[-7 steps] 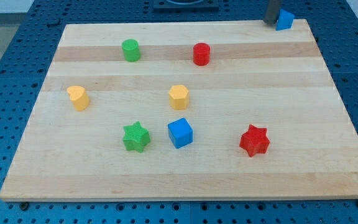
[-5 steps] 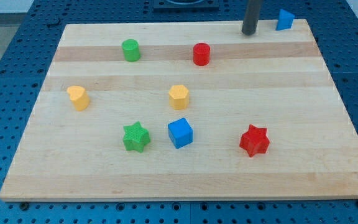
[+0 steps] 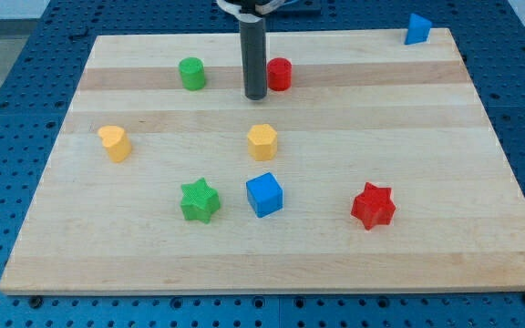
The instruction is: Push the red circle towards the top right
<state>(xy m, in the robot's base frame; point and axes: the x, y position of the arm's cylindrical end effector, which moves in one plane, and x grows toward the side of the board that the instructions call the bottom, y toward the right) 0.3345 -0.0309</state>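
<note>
my tip point(image 3: 256, 96) at 8 o'clock of red circle point(image 3: 280, 74), just beside | placed to drive it toward 2 o'clock on bench point(image 3: 427, 137) | no claw fitted

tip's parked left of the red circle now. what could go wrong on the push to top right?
1. My tip sits at the view's left of the red circle and slightly below it, so a push from here may send it mostly rightward, not up.
2. A round block can roll off the rod's side if contact is off-centre.
3. The red circle is already near the board's top edge; too steep a push could run it off before it reaches the blue block.
</note>
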